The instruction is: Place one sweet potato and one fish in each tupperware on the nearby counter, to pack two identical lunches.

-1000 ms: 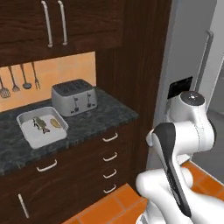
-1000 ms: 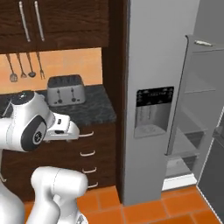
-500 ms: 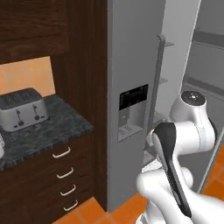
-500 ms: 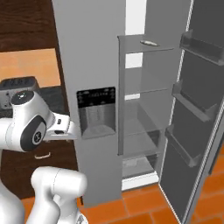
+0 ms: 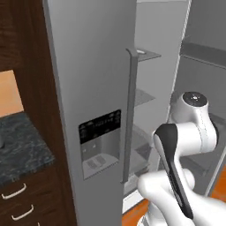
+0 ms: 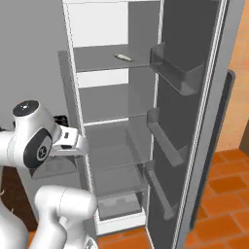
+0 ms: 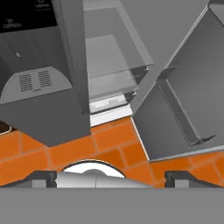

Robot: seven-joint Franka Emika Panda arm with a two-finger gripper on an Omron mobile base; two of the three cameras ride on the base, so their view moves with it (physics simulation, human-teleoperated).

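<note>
Fish lay on the fridge's top shelf — long axis roughly left-right. Views had swung from surface to open fridge; tool stood apart — empty.

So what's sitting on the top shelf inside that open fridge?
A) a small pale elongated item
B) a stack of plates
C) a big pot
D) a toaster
A: in the right base view a small pale elongated item lies alone on the top shelf of the open fridge; it is too small to identify further.
</note>
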